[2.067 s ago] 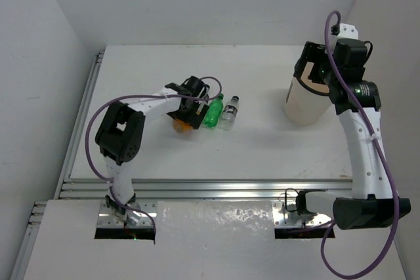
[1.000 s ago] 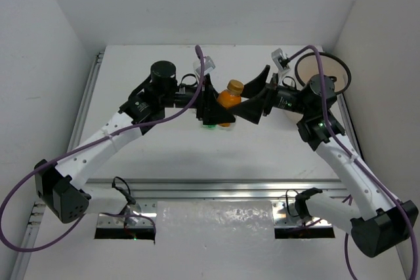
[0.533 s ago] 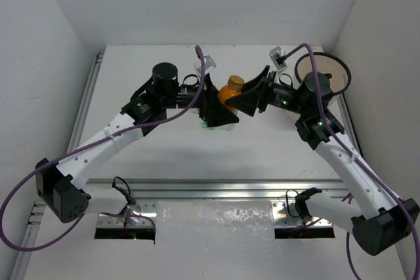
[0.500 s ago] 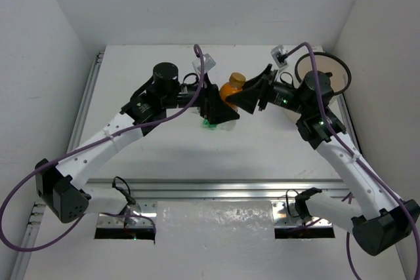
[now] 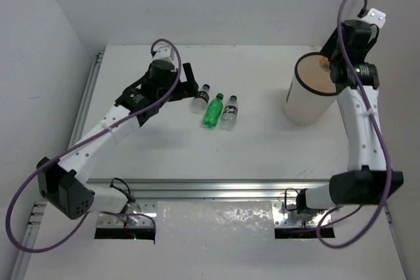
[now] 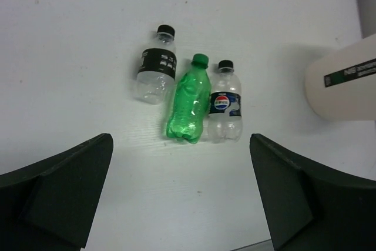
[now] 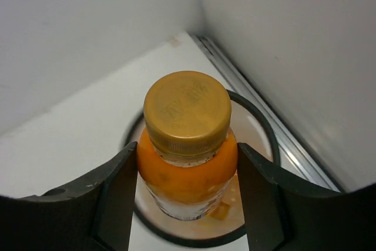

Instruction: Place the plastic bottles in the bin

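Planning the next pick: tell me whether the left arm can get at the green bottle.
Probably yes: the left tool is open and faces the green bottle; nothing covers it, though clear bottles flank it closely.

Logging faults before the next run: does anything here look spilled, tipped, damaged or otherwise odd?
Nothing stands out. The green plastic bottle and two clear black-capped bottles lie flat on the table, capped, no spill. The tall white bin stands upright; the right gripper holds the orange-labelled bottle above its opening.
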{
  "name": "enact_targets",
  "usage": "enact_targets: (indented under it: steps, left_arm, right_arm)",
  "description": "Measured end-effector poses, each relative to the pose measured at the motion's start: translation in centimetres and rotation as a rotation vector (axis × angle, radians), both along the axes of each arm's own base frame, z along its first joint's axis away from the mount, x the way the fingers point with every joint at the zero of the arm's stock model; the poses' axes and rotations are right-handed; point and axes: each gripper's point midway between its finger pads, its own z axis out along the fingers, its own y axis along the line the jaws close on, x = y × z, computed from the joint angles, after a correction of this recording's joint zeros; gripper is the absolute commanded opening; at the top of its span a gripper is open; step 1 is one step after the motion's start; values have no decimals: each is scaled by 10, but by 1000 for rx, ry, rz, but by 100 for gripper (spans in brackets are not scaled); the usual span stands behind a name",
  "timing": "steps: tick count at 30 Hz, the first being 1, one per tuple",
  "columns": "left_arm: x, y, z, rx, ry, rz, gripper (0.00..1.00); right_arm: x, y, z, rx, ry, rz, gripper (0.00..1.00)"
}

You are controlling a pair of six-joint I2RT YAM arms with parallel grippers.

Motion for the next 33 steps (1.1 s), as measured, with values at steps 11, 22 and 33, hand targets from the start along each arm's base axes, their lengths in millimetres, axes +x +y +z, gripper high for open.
enact_targets:
  steps: [11,22,33]
  left_arm:
    - [67,-19,-81,220,156,-64,98]
    - [130,-44,-166,256,293,-224,87]
    - [116,-33,-230,205,456,-246,43]
  right_arm:
    - [16,-17,-117,15,395,-54,99]
    - [-40,79,-64,79,155,288,99]
    - [-43,122,-89,134,209,465,99]
